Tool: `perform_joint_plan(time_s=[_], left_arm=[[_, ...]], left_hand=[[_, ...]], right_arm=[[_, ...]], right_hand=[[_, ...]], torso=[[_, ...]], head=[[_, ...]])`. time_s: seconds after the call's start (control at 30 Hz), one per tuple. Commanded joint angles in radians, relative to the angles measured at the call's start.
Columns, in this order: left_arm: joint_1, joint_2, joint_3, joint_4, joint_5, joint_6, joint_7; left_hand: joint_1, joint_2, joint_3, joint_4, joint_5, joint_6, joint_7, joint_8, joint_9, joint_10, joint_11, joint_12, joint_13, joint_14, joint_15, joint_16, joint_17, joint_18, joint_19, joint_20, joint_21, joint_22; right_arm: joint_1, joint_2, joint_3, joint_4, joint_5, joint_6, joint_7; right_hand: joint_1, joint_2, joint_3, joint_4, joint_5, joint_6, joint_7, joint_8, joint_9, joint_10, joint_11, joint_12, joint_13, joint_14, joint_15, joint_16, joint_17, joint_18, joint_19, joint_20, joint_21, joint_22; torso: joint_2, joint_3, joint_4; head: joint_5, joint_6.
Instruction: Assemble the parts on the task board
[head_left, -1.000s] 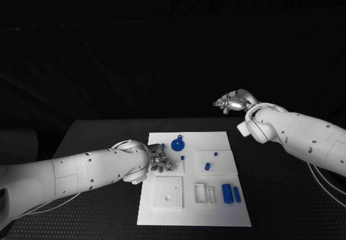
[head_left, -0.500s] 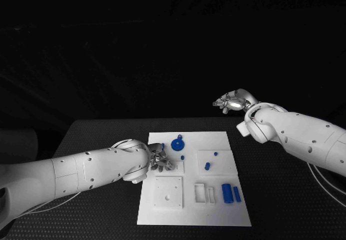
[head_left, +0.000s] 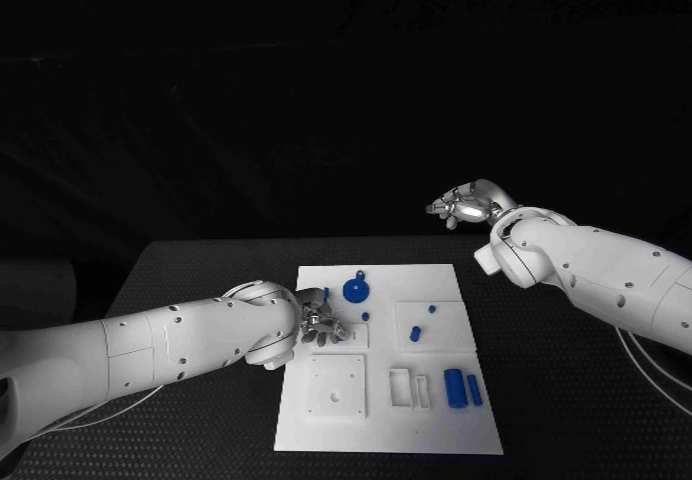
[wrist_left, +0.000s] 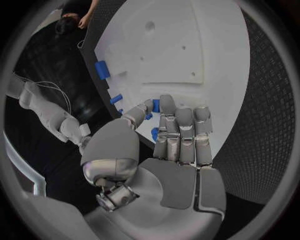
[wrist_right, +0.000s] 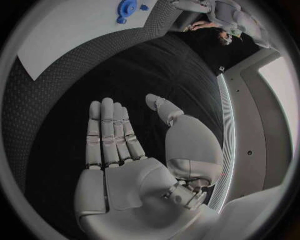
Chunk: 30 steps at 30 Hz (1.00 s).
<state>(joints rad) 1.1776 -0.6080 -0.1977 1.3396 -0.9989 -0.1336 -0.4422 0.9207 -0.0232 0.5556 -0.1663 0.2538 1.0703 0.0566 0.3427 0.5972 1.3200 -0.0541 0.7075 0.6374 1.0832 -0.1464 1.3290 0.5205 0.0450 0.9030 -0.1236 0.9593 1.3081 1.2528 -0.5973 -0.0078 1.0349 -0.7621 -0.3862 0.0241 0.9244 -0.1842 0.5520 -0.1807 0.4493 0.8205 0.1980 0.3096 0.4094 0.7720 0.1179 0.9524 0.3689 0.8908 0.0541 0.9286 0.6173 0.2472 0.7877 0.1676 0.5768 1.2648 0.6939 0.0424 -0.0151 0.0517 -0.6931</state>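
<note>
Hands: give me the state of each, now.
Left hand: cannot be told; its fingertips are at a small blue part on the task board.
Right hand: open, holding nothing.

Black textured table (head_left: 202, 270) under board; cable (head_left: 656, 375) at right.

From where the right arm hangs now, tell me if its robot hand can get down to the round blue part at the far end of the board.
Probably yes: the right robot hand is open and raised beyond the task board, nothing lies between it and the round blue part.
</note>
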Motion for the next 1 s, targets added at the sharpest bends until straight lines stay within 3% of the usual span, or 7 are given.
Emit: perform_joint_plan(time_s=[0.03,0.2,0.43,0.83,1.0], left_arm=[[0.000,0.002,0.003,0.004,0.031,-0.021,0.013],[0.000,-0.001,0.004,0.006,0.040,-0.021,0.012],[0.001,-0.003,0.005,0.006,0.041,-0.020,0.007],[0.003,-0.005,0.009,0.003,0.037,0.006,0.000],[0.005,-0.004,0.016,-0.006,0.037,0.029,-0.002]], left_hand=[[0.024,0.042,0.047,-0.054,0.016,0.006,0.000,0.006,0.002,0.007,0.001,-0.004,0.001,0.007,-0.005,0.006,-0.001,-0.020,0.009,-0.116,-0.007,0.003],[-0.005,0.057,0.045,-0.075,0.072,0.015,-0.002,0.014,0.004,0.016,-0.001,-0.003,0.005,0.012,-0.006,0.010,0.001,-0.020,0.013,-0.117,-0.007,0.009],[-0.016,0.064,0.050,-0.093,0.102,0.022,-0.005,0.020,0.006,0.023,-0.003,0.000,0.008,0.016,-0.008,0.014,0.002,-0.019,0.018,-0.119,-0.006,0.013],[-0.016,0.066,0.055,-0.105,0.111,0.024,-0.006,0.023,0.007,0.027,-0.004,0.002,0.009,0.019,-0.009,0.016,0.003,-0.018,0.021,-0.120,-0.005,0.015],[-0.014,0.066,0.057,-0.109,0.110,0.024,-0.006,0.023,0.007,0.028,-0.004,0.001,0.010,0.019,-0.009,0.016,0.003,-0.018,0.022,-0.121,-0.005,0.015]], right_arm=[[-0.001,0.001,0.000,0.000,0.001,0.012,0.008],[-0.003,0.002,0.000,-0.002,0.001,0.013,0.008],[-0.003,0.002,0.000,-0.003,0.001,0.014,0.007],[-0.004,0.002,0.000,-0.003,0.002,0.015,0.008],[-0.004,0.003,0.000,-0.003,0.002,0.015,0.008]], right_hand=[[-0.008,0.000,-0.006,0.001,0.006,-0.004,0.001,0.002,-0.001,-0.008,-0.001,0.007,-0.001,-0.009,0.000,0.006,-0.002,0.015,-0.003,0.005,-0.005,0.001],[-0.008,0.000,-0.007,0.001,0.007,-0.004,0.001,0.002,-0.001,-0.008,-0.001,0.007,-0.002,-0.009,0.000,0.006,-0.002,0.015,-0.003,0.005,-0.005,0.001],[-0.008,0.000,-0.006,0.001,0.007,-0.004,0.001,0.001,-0.001,-0.008,-0.001,0.007,-0.002,-0.010,0.000,0.007,-0.002,0.015,-0.003,0.005,-0.005,0.001],[-0.008,0.000,-0.006,0.000,0.008,-0.004,0.001,0.001,-0.002,-0.008,-0.001,0.008,-0.004,-0.010,0.000,0.007,-0.003,0.015,-0.003,0.005,-0.006,0.002],[-0.008,0.000,-0.007,0.000,0.008,-0.004,0.001,0.001,-0.002,-0.009,-0.001,0.008,-0.004,-0.010,0.000,0.007,-0.003,0.015,-0.003,0.005,-0.006,0.002]], torso=[[0.000,0.0006,0.0004],[0.000,0.0012,0.0002],[0.000,0.0006,-0.0008],[0.000,0.0012,-0.0003],[0.000,0.0009,-0.0004]], head=[[0.000,0.000],[0.002,0.001],[0.002,0.002],[0.002,0.000],[0.002,0.001]])
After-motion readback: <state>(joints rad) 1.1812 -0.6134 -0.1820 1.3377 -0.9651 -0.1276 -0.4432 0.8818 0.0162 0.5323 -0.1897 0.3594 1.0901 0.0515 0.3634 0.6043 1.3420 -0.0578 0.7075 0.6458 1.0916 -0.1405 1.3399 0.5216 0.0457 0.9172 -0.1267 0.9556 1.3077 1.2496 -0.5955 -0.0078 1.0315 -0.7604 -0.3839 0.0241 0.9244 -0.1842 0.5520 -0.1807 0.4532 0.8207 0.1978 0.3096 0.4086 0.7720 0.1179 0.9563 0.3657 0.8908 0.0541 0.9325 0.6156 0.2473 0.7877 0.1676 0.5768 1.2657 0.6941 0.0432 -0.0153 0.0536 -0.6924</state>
